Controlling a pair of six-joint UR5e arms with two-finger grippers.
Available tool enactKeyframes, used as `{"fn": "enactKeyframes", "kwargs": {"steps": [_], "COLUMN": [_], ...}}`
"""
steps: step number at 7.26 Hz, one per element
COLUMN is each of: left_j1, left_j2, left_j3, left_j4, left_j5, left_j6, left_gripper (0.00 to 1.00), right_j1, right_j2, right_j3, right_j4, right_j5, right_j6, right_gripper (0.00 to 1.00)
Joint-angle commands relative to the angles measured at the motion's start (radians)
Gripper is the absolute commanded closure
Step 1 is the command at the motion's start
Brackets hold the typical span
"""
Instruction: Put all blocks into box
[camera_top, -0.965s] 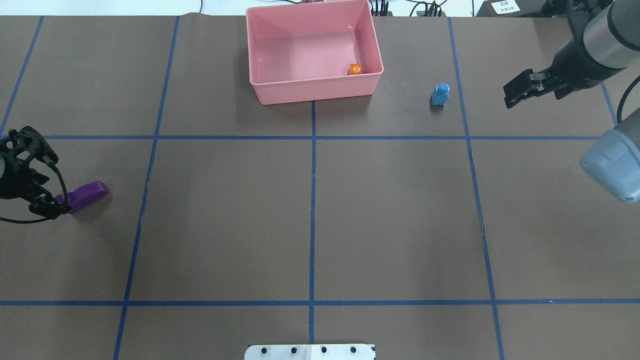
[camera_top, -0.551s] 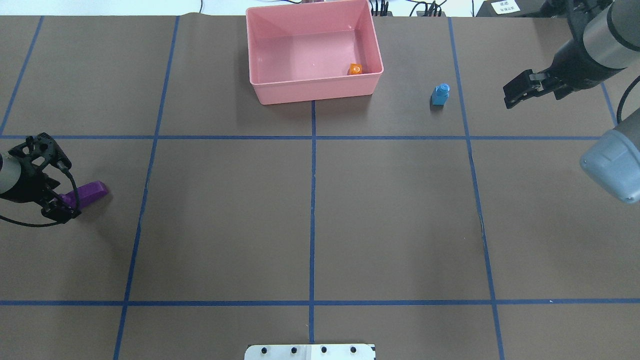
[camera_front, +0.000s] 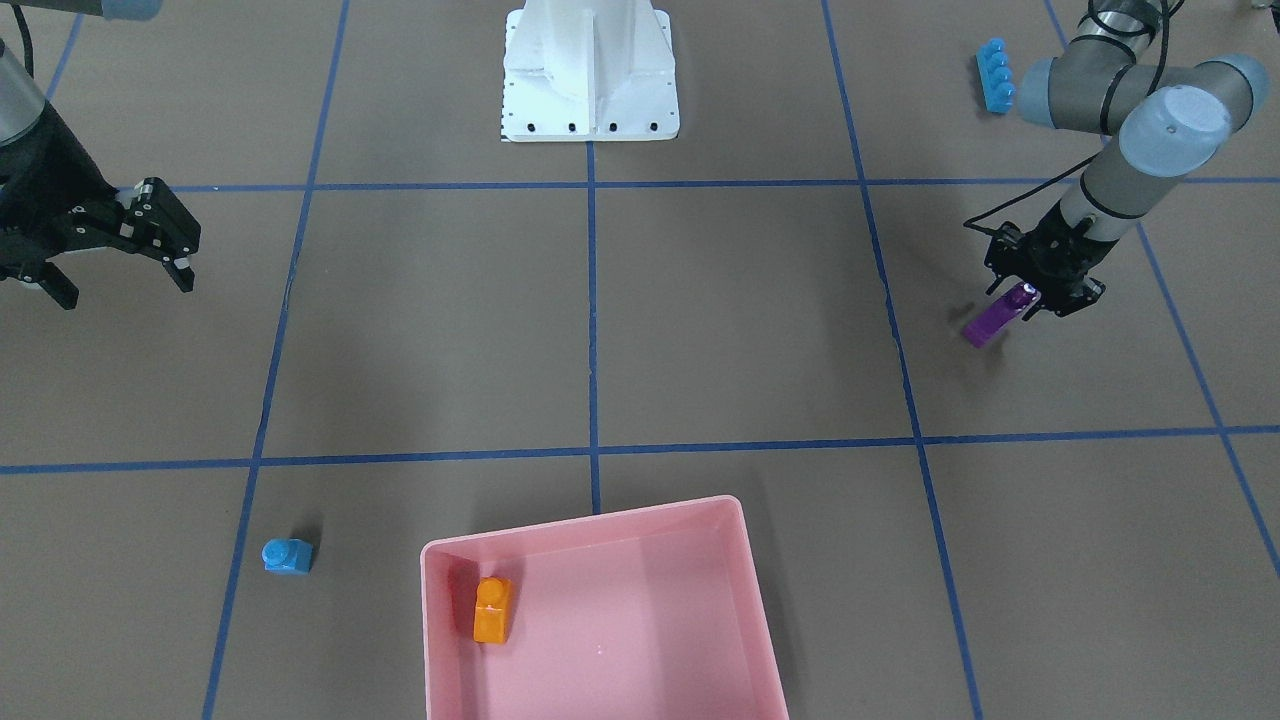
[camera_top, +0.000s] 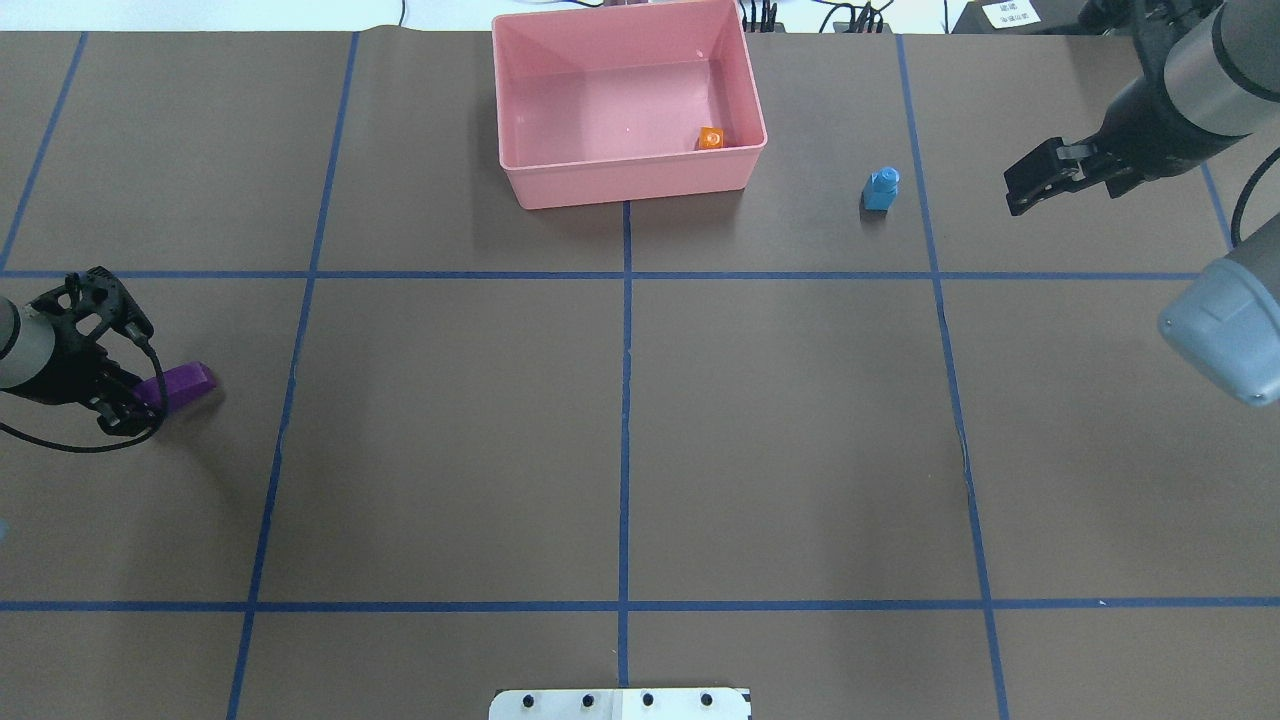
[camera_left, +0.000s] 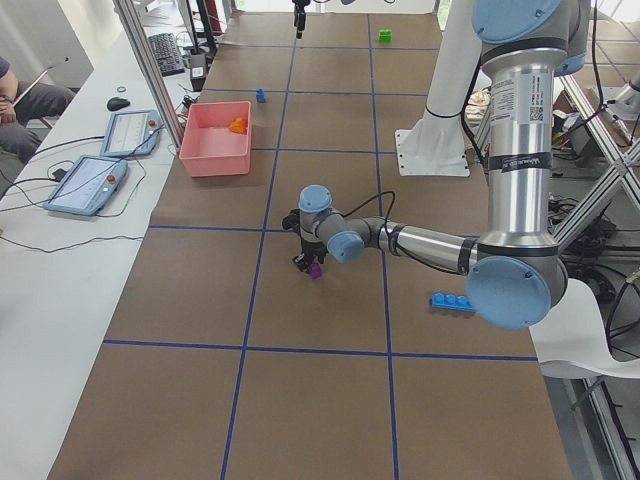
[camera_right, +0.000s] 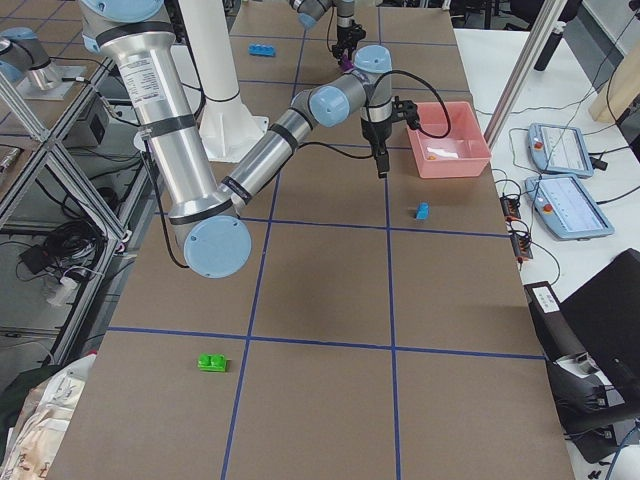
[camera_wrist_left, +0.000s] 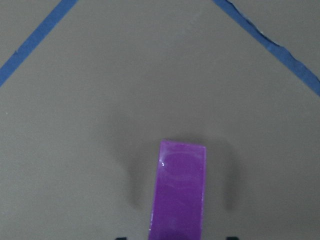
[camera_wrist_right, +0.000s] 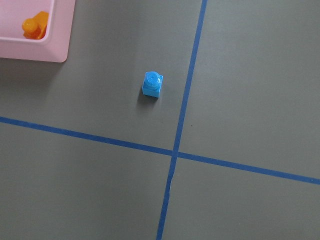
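Note:
The slim purple block (camera_top: 185, 385) lies flat at the table's left. My left gripper (camera_top: 135, 405) is low over its near end, open, a finger on either side; the left wrist view shows the block (camera_wrist_left: 179, 192) with gaps beside it. The small blue block (camera_top: 881, 188) stands right of the pink box (camera_top: 630, 185). My right gripper (camera_top: 1020, 195) hovers open and empty, well to that block's right. An orange block (camera_top: 710, 138) lies in the box's near right corner. A long blue block (camera_front: 995, 75) and a green block (camera_right: 211, 363) lie near the robot's side.
The white robot base (camera_front: 590, 70) sits at the table's near edge, centre. Blue tape lines grid the brown table. In the exterior left view, tablets (camera_left: 85, 185) and a seated person (camera_left: 25, 100) are on a side bench beyond the box.
My left gripper has come down over the purple block and now covers more of its near end. The block itself has not moved. The right gripper has barely shifted.

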Motion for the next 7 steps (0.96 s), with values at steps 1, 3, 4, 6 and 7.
{"fn": "enactKeyframes", "kwargs": {"steps": [1, 3, 4, 6, 7], "left_j1": [-0.001, -0.001, -0.002, -0.012, -0.037], "left_j2": [0.001, 0.000, 0.001, 0.009, 0.001], "left_j3": [0.001, -0.002, -0.013, -0.121, -0.181], "left_j4": [0.001, 0.001, -0.001, 0.001, 0.001], "left_j5": [0.001, -0.001, -0.004, -0.001, 0.005], "left_j6": [-0.001, -0.006, -0.012, -0.236, -0.392], "left_gripper": [0.49, 0.74, 0.92, 0.98, 0.98], "right_j1": [-0.001, -0.001, -0.001, -0.001, -0.001], "right_j2": [0.002, 0.005, 0.007, 0.007, 0.007], "right_j3": [0.000, -0.001, 0.000, -0.001, -0.003], "right_j4": [0.000, 0.000, 0.000, 0.000, 0.002], "right_j5": [0.000, 0.000, 0.000, 0.000, 0.000], "right_j6": [0.000, 0.000, 0.000, 0.000, 0.000], "right_gripper": [0.01, 0.01, 0.01, 0.01, 0.01]}}
